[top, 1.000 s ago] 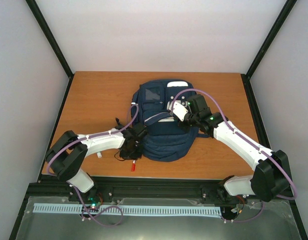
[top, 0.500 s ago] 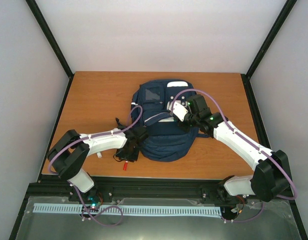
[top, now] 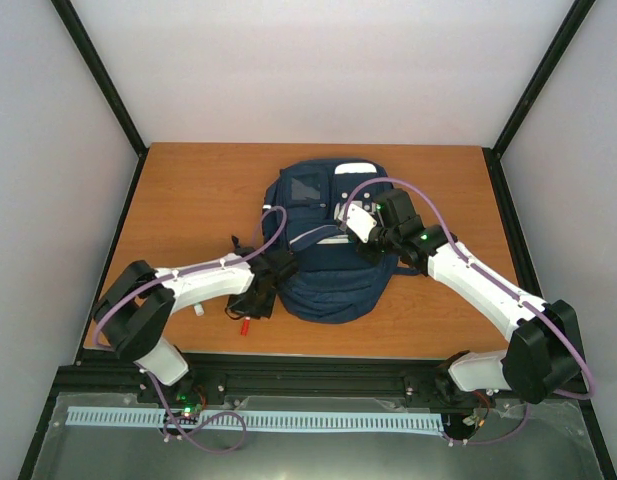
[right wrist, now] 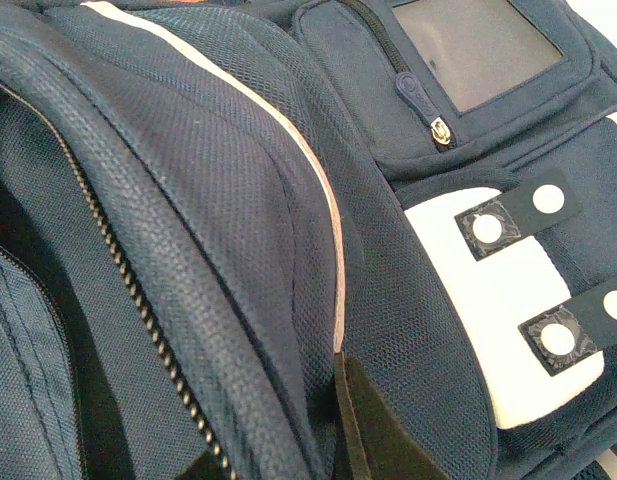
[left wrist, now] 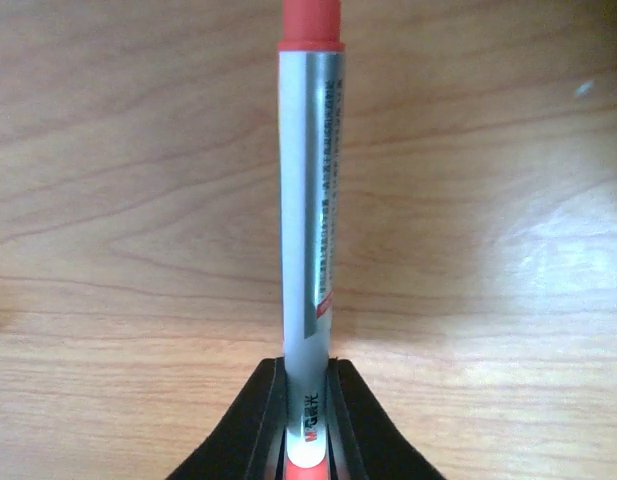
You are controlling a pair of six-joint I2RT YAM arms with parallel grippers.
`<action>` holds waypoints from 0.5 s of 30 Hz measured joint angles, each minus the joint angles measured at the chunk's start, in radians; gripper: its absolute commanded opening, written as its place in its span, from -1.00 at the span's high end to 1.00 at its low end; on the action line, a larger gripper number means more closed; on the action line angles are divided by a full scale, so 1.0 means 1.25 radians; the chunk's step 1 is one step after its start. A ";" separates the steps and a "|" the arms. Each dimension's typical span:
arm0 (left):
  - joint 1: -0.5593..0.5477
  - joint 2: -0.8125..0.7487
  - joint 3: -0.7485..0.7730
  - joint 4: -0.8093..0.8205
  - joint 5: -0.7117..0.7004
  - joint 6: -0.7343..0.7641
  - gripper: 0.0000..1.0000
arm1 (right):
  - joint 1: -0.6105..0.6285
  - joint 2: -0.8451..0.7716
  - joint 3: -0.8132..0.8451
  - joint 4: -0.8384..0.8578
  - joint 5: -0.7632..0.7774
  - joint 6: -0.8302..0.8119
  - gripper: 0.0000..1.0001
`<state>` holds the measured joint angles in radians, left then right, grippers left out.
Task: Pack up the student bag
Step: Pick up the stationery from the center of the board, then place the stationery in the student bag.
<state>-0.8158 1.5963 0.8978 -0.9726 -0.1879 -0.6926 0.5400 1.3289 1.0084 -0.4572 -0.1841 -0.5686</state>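
While the packing looks only partly done, the left end effector (left wrist: 308, 378) is clamped on the lower barrel of a marker (left wrist: 310, 200), silver with red ends. It holds the marker above the bare wood of the table (top: 188, 190), just off the near left corner of the student bag (top: 333, 285). The marker is not yet inside, so by my reading this item is mid-transfer.

At the middle of the table lies the student bag, navy, flat, with its front pockets facing up. Its main zipper (right wrist: 138, 300) stands parted, showing a dark gap.

On the right, the right end effector (right wrist: 288, 445) is pinched on the mesh fabric along that opening, apparently holding the mouth apart. Beside it sit a clear window pocket (right wrist: 478, 50) and a white patch (right wrist: 488, 300).

Done, as far as can be judged: bag unzipped, marker picked up. Left: carrying the marker to the opening, releasing it inside, and probably closing the zipper. Whether anything already lies inside cannot be told.

Count: one bag, one marker, two arms. One other loose item shows, a small white one beside the left arm.
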 measured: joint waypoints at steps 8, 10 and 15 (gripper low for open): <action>0.000 -0.159 0.070 -0.022 -0.044 0.048 0.99 | -0.001 -0.002 0.000 0.001 0.000 0.001 0.88; 0.000 -0.220 0.073 -0.007 -0.043 0.077 0.98 | -0.001 -0.006 0.000 0.001 0.000 0.001 0.88; -0.024 -0.422 0.067 0.115 0.039 0.211 0.98 | -0.003 -0.019 -0.001 0.001 -0.003 0.001 0.89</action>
<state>-0.8455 1.0683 0.9817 -0.8284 -0.1387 -0.4294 0.5358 1.3056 1.0069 -0.4557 -0.1883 -0.5674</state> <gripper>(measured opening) 0.096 0.083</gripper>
